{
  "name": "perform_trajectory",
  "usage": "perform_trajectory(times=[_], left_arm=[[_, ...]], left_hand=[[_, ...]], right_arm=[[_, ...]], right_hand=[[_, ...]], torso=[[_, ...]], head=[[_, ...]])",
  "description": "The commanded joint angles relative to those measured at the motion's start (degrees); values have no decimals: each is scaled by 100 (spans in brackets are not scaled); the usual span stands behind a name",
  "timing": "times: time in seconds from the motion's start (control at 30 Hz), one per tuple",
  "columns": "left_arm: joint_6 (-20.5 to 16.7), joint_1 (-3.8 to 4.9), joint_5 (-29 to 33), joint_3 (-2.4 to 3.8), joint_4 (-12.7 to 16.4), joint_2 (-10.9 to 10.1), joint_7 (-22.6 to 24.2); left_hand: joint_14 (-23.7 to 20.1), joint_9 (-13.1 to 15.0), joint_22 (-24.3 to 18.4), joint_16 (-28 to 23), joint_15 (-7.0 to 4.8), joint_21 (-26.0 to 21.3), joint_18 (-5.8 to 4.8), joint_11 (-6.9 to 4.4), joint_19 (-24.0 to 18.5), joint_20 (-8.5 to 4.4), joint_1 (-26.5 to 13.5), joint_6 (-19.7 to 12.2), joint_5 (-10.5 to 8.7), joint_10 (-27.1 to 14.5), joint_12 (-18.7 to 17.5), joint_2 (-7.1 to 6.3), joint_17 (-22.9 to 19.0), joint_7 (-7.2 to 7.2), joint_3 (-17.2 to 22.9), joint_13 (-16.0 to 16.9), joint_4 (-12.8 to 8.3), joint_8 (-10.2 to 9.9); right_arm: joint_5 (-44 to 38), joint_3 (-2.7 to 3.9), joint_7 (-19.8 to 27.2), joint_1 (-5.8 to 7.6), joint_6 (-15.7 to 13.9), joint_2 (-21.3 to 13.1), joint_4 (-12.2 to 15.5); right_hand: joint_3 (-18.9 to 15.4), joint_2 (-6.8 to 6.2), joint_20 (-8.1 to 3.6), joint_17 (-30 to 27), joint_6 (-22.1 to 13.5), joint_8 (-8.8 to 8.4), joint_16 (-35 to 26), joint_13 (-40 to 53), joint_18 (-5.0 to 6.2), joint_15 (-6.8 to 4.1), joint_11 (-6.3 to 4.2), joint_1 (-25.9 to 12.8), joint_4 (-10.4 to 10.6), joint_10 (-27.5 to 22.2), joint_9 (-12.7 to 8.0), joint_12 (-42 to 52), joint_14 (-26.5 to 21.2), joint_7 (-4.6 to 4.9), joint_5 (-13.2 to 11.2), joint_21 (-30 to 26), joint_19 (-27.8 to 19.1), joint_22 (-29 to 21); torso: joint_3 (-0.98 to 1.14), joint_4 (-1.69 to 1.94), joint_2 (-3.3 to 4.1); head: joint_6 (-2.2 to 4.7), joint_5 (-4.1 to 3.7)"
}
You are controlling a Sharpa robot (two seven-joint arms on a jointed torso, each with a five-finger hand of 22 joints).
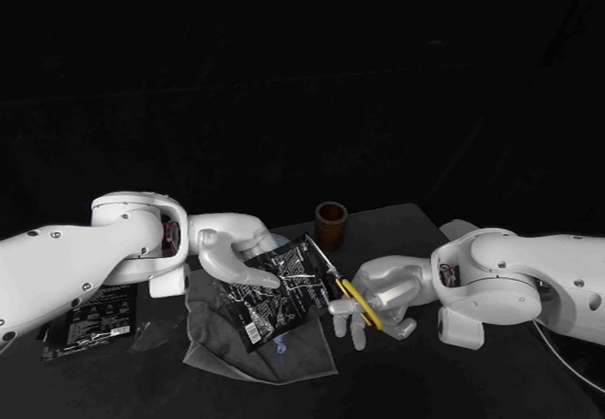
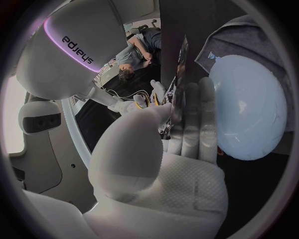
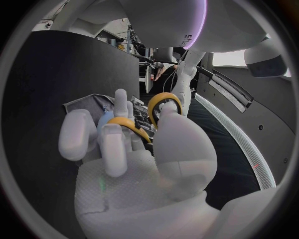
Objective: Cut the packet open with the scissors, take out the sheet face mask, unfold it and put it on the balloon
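Nearest, a grey cloth [image 1: 231, 350] lies on the counter [image 1: 416, 379], with the pale balloon [image 2: 249, 109] against it. Above, the left hand [image 1: 235, 253] pinches the packet [image 1: 284, 287], tilted. The right hand [image 1: 380, 295] is clamped on the scissors [image 1: 356, 302], blades at the packet's edge; bite unclear. Judgement: hold it taut, trim a narrow strip, clear of the balloon. A brown cup [image 1: 331, 224] stands beyond.
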Motion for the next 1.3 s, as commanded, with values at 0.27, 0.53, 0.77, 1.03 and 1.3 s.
perform_trajectory(times=[0.27,0.53,0.77,1.03,1.3], left_arm=[[-269,8,-6,6,-70,-24,197],[-451,8,4,7,-59,-58,291],[-557,8,55,8,22,-115,367],[-542,8,69,8,111,-161,389],[-491,8,71,7,147,-185,374]], left_hand=[[4,566,13,30,-40,32,97,-33,-16,-39,51,45,19,3,-35,4,21,13,180,15,-139,32],[2,568,16,31,-40,36,97,-35,-19,-39,50,47,19,3,-37,5,25,12,181,18,-136,31],[1,570,17,32,-41,38,97,-36,-21,-39,50,49,19,2,-37,4,29,11,181,19,-135,30],[-1,572,20,32,-41,41,97,-41,-23,-39,50,52,18,1,-39,1,33,11,178,22,-134,30],[-4,575,21,32,-42,43,96,-46,-26,-39,49,57,18,0,-40,-1,36,9,175,23,-132,31]], right_arm=[[10,-12,-51,-20,298,-149,166],[5,-24,-74,-139,368,-122,178],[-1,-26,-77,-185,381,-87,111],[-48,-25,-52,-193,350,-90,49],[-105,-23,-9,-177,334,-126,93]], right_hand=[[-47,23,-24,492,54,31,22,-24,57,-49,-2,-10,0,71,-12,-30,325,10,-24,5,31,817],[-52,16,-25,489,56,31,20,-28,56,-49,-3,-11,1,74,-13,-32,324,9,-24,7,32,818],[-62,0,-26,488,58,30,19,-36,56,-50,-3,-13,2,78,-16,-37,324,9,-24,10,33,819],[-67,-9,-26,479,58,28,14,-42,59,-50,-3,-15,3,78,-18,-41,321,10,-23,-9,23,813],[-68,-6,-26,473,55,26,11,-49,63,-49,-1,-15,3,75,-21,-47,319,11,-24,-29,13,807]], torso=[[2,-6,-3],[3,0,3],[5,2,4],[6,-1,-6],[10,-6,-3]], head=[[-21,-16],[-31,-19],[-42,-21],[-57,-15],[-53,-13]])
